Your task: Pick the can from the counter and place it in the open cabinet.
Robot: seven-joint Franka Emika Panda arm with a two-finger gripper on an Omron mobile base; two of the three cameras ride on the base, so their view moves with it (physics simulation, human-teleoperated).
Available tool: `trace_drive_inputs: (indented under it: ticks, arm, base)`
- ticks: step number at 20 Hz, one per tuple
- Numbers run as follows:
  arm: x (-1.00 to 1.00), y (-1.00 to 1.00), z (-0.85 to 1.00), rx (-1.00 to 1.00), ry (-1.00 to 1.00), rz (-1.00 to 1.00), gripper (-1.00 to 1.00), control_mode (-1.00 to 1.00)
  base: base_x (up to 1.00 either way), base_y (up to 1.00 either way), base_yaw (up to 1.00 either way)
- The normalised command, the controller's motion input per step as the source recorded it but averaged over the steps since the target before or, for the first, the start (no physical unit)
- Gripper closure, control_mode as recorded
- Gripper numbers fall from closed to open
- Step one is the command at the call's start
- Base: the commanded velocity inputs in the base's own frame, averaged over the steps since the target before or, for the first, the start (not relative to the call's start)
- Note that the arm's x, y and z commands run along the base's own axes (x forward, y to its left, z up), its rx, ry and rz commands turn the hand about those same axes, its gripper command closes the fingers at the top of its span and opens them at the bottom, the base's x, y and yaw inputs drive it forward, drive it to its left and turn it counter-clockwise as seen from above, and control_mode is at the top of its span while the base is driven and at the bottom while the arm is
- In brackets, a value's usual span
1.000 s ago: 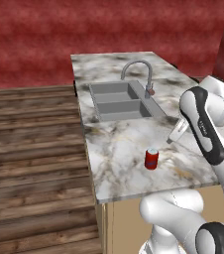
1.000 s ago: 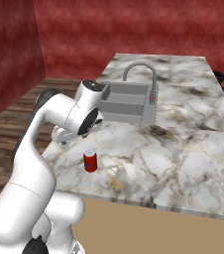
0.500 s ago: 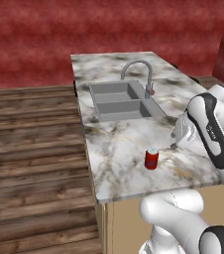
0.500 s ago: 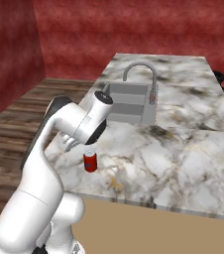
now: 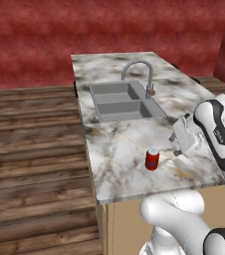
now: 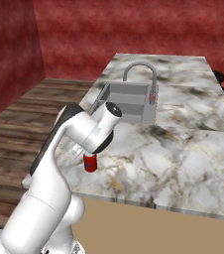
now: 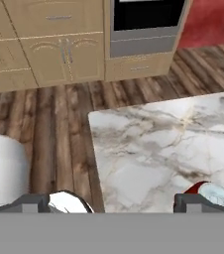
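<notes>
In the right base view the arm (image 6: pixel 91 134) hides the can's (image 6: pixel 90 163) top.

Red silver-topped can (image 5: pixel 152 159), white-grey veined marble counter (image 5: pixel 119 159), grey sink (image 5: pixel 118 101)

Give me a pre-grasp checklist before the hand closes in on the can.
1. Can upright on the counter: ok.
2. Space around the can free of other things: ok; the sink and faucet lie farther back.
3. Hand lined up on the can: not ok; it hangs to the can's right, and the hand view has the silver top at its lower right corner.
4. Fingers open wide enough: ok.
5. Can free, not yet gripped: ok.
6. Open cabinet located for the placing: cannot tell.
</notes>
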Motion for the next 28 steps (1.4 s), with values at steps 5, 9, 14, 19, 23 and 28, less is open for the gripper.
trace_drive_inputs:
  ticks: [5, 9, 14, 19, 23, 28]
  arm:
    - [0.00, -0.07, -0.28, 0.07, -0.10, 0.20, -1.00, -1.00]
    - [0.00, -0.22, -0.29, 0.08, -0.02, 0.16, -1.00, -1.00]
    - [0.00, -0.19, -0.30, 0.09, 0.00, 0.13, -1.00, -1.00]
    - [0.15, -0.18, -0.25, 0.12, 0.00, 0.07, -1.00, -1.00]
    - [0.27, -0.11, -0.13, 0.12, 0.00, 0.01, -1.00, -1.00]
    - [0.35, -0.02, -0.01, 0.10, -0.01, 0.00, -1.00, -1.00]
  base:
    - [0.00, 0.00, 0.00]
    - [0.00, 0.00, 0.00]
    - [0.00, 0.00, 0.00]
    - [0.00, 0.00, 0.00]
    - [0.00, 0.00, 0.00]
    - [0.00, 0.00, 0.00]
